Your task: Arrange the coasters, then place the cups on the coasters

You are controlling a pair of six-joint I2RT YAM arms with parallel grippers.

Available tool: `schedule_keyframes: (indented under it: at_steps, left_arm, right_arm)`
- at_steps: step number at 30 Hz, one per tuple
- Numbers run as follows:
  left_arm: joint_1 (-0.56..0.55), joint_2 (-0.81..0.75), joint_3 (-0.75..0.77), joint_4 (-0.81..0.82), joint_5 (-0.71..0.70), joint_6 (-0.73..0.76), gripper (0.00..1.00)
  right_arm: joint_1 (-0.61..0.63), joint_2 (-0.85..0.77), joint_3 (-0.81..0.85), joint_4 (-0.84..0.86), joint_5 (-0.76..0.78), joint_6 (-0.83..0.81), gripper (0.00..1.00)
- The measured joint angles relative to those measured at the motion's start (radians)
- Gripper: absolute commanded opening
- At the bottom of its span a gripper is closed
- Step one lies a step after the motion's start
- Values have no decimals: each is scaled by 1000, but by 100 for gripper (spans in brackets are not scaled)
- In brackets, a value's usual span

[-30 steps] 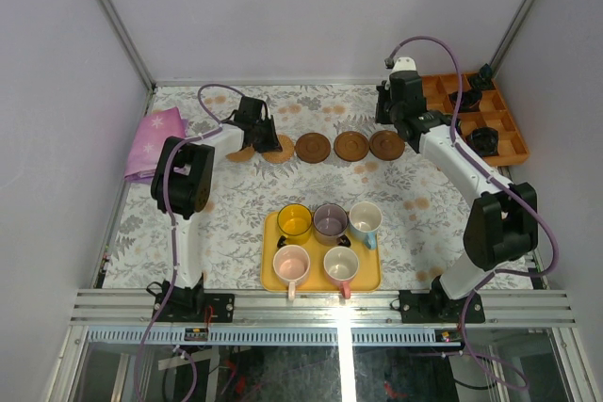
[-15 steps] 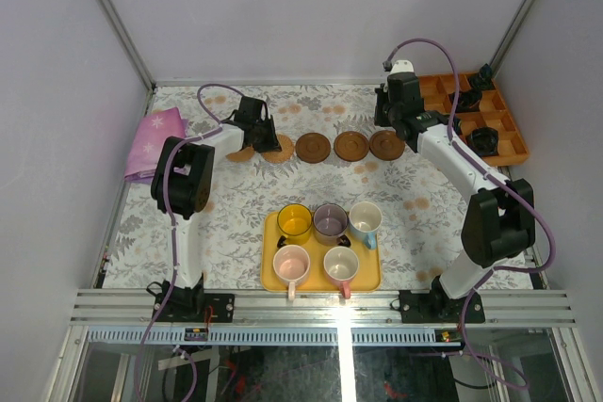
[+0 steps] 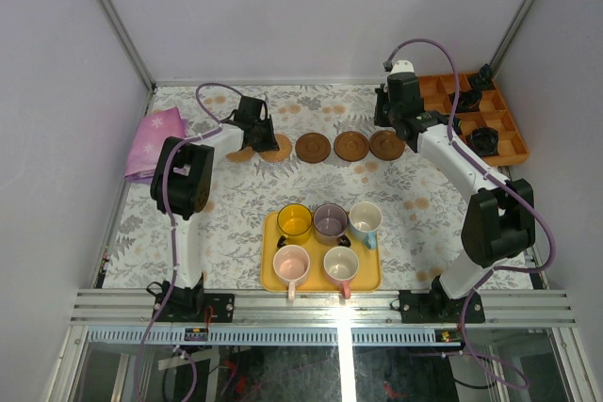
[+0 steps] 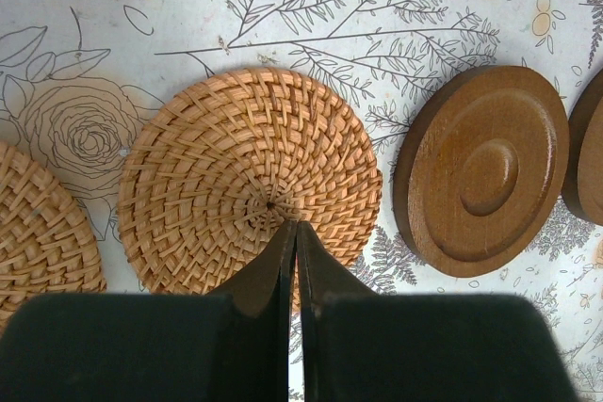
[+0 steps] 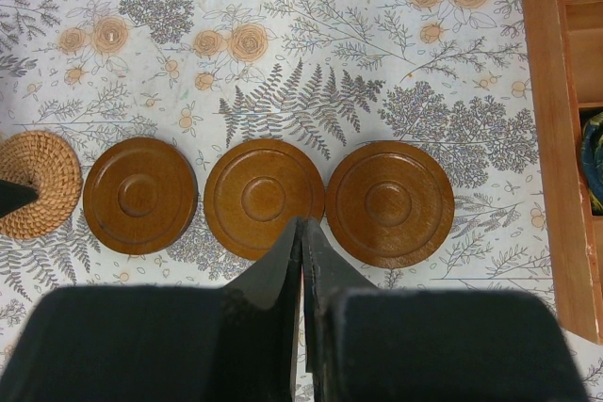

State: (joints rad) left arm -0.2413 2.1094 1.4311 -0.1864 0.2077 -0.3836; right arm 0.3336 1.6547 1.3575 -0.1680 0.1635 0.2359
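Observation:
Five coasters lie in a row at the back of the table: two tan woven ones (image 3: 243, 152) (image 3: 279, 148) and three dark brown ones (image 3: 313, 147) (image 3: 350, 146) (image 3: 385, 145). My left gripper (image 3: 267, 141) is shut and empty, its tips (image 4: 290, 225) over the middle of a woven coaster (image 4: 250, 181). My right gripper (image 3: 397, 132) is also shut and empty, hovering (image 5: 301, 221) high near the back of the rightmost brown coaster. The yellow cup (image 3: 294, 220), purple-grey cup (image 3: 330, 220), light blue cup (image 3: 365, 218) and two pink cups (image 3: 291, 264) (image 3: 340, 264) stand on the yellow tray (image 3: 317, 277).
An orange compartment tray (image 3: 504, 129) with dark items sits at the back right, close to the right arm; its wall (image 5: 551, 138) shows in the right wrist view. A pink cloth (image 3: 155, 138) lies at the back left. Grey walls enclose the table.
The right arm has shifted very slightly. The left arm, coasters and cups have not moved.

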Motion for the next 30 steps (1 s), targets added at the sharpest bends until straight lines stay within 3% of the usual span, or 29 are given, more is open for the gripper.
schedule_keyframes:
  at_steps: [9,18,30]
  left_arm:
    - [0,-39,-2,0,39,10,25]
    - [0,-150,-2,13,73,15,31]
    - [0,-161,-106,51,133,6,33]
  right_arm:
    - [0,0,0,1,1,0,0]
    - [0,0,-11,0,4,6,0]
    - [0,89,8,-45,42,6,0]
